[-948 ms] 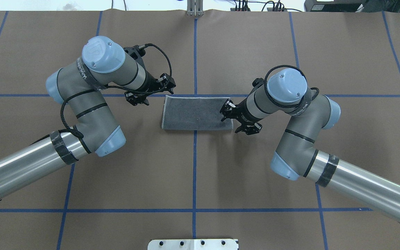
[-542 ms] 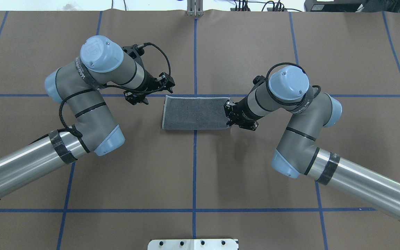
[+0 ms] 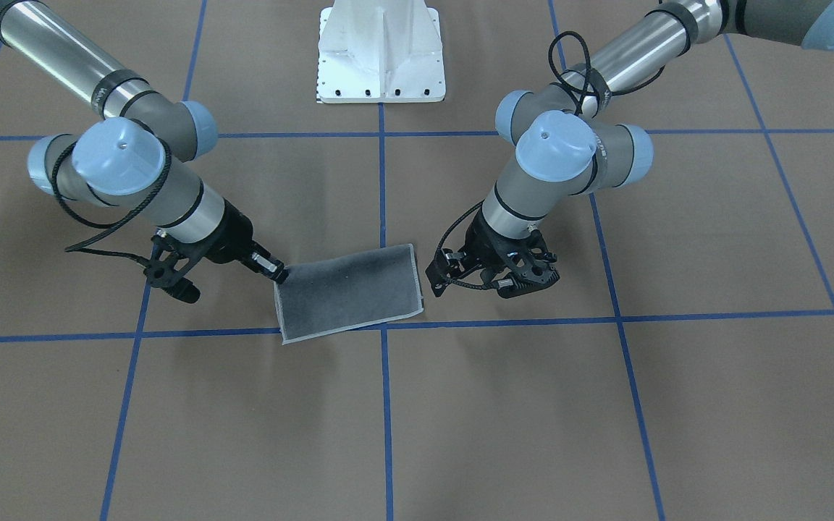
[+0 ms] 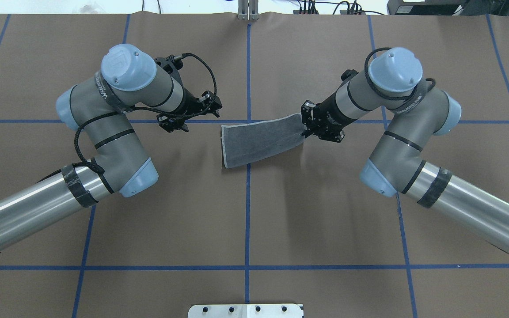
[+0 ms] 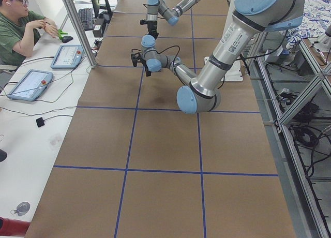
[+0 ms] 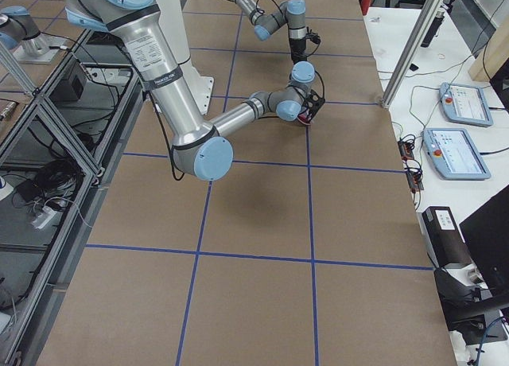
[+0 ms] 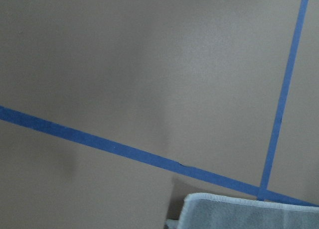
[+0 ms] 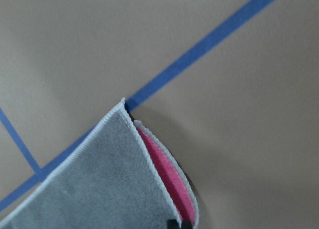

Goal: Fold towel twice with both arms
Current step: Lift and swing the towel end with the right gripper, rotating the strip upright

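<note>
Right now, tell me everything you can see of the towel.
The towel is terry cloth folded once into a rectangle, dark grey outside, bright pink between the layers, with light grey stitched edging. The right gripper is shut on one short end, holding it off the table; the other end rests there, skewed. The left gripper is apart from it.

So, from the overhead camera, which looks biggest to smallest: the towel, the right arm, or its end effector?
1. right arm, largest, though nearer the camera.
2. towel.
3. right end effector, pinching the towel's corner.
</note>
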You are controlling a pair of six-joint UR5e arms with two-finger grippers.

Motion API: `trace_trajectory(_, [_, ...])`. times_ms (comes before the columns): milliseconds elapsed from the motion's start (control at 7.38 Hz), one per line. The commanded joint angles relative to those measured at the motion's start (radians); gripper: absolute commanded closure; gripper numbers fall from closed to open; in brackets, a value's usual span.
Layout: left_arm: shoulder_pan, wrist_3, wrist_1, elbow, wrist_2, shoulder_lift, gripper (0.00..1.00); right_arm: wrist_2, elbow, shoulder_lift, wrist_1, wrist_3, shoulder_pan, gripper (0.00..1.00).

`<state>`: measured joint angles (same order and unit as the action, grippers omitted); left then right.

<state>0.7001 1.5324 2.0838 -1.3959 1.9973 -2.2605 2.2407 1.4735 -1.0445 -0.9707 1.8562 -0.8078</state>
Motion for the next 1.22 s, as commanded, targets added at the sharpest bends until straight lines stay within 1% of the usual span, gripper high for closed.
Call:
trace_trajectory(0, [0.001,0.0,-0.001,0.0,0.0,-0.001,0.0,0.052,0.057,-0.028,-0.003,0.007,-0.001,1.0])
trace_trajectory(135, [0.001,0.0,0.001,0.0,0.0,-0.001,0.0,0.066,0.112,-0.038,-0.003,0.047,0.065,1.0])
trace_trajectory(271, [0.004,-0.002,0.001,0.0,0.0,-0.001,0.0,0.066,0.151,-0.026,-0.003,0.129,0.129,1.0])
trace_trajectory(406, [0.009,-0.003,-0.001,0.0,0.0,-0.001,0.0,0.057,0.186,-0.022,-0.002,0.165,0.178,1.0])
trace_trajectory(542, [0.009,-0.003,0.001,0.0,0.0,0.001,0.0,0.053,0.2,-0.008,-0.002,0.175,0.212,1.0])
trace_trajectory(813, [0.019,-0.005,0.001,0.0,0.002,0.001,0.0,-0.021,0.186,0.038,-0.002,0.181,0.275,1.0])
trace_trajectory(948, [0.024,-0.005,0.001,0.0,0.002,0.001,0.0,-0.03,0.182,0.056,-0.003,0.178,0.285,1.0])
trace_trajectory(1084, [0.025,-0.005,0.001,0.0,0.003,0.001,0.0,-0.058,0.159,0.087,-0.002,0.176,0.289,1.0])
